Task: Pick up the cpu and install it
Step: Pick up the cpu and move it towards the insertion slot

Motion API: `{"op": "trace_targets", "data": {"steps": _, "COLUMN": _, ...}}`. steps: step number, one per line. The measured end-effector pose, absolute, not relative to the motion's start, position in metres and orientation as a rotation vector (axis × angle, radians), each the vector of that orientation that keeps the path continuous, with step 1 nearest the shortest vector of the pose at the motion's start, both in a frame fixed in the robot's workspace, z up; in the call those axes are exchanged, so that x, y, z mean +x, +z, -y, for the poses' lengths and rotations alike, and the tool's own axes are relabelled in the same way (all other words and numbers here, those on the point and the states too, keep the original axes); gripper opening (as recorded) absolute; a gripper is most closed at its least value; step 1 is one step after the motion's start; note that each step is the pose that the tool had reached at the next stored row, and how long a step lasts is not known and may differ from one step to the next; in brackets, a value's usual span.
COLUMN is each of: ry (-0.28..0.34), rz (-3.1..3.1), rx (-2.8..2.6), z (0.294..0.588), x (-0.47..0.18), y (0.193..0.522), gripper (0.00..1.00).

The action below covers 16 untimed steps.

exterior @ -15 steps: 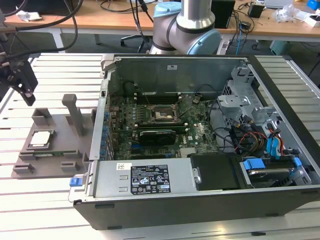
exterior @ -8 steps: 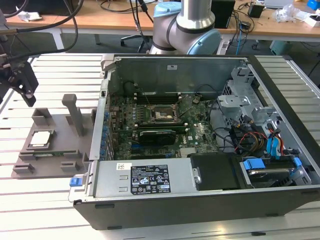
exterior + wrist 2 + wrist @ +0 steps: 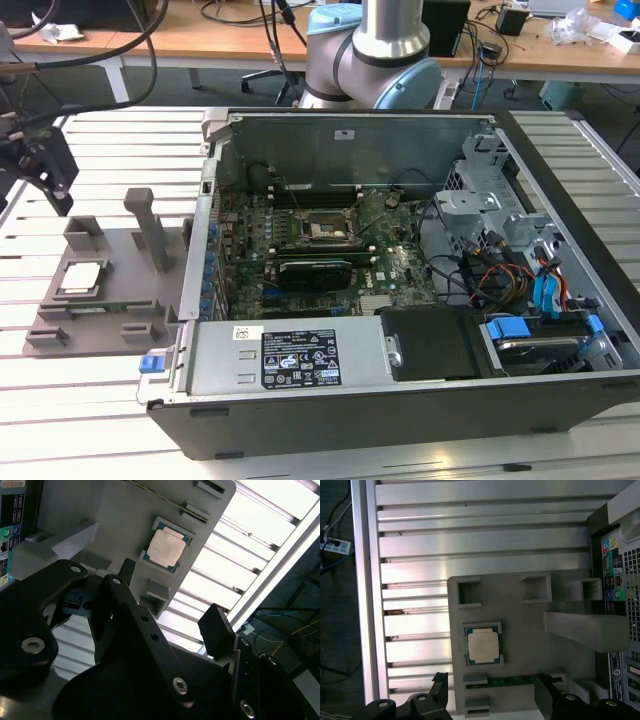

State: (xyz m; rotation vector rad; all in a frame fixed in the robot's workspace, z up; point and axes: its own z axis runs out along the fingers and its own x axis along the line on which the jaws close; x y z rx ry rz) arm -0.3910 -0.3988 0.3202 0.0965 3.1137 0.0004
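Note:
The cpu (image 3: 82, 277) is a small square chip with a silvery top and dark blue-green rim. It lies flat in a recess of the grey plastic tray (image 3: 125, 292) at the exterior view's left, beside the open computer case (image 3: 400, 400). My gripper (image 3: 55, 185) hangs above the tray's far left corner, apart from the chip. In the first wrist view the cpu (image 3: 483, 645) sits on the tray (image 3: 520, 615) just ahead of my open gripper (image 3: 491, 687), its black fingertips (image 3: 440, 681) spread wide with nothing between them. The second wrist view shows the cpu (image 3: 166, 548) beyond the gripper (image 3: 167, 607).
Inside the case, the motherboard's black socket frame (image 3: 322, 230) lies open near the middle. The tray's upright post (image 3: 150, 228) rises beside the chip, toward the case wall (image 3: 200, 250). Drive bays and cables (image 3: 500, 270) fill the case's right side. The table is slatted metal (image 3: 90, 400).

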Motion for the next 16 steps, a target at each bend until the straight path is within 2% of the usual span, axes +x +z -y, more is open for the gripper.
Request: {"op": "trace_targets", "data": {"steps": 16, "ry": 0.000, "rz": -3.114, "rx": 0.096, "z": 0.3988, "x": -0.3910, "y": 0.3140, "gripper": 0.78}}
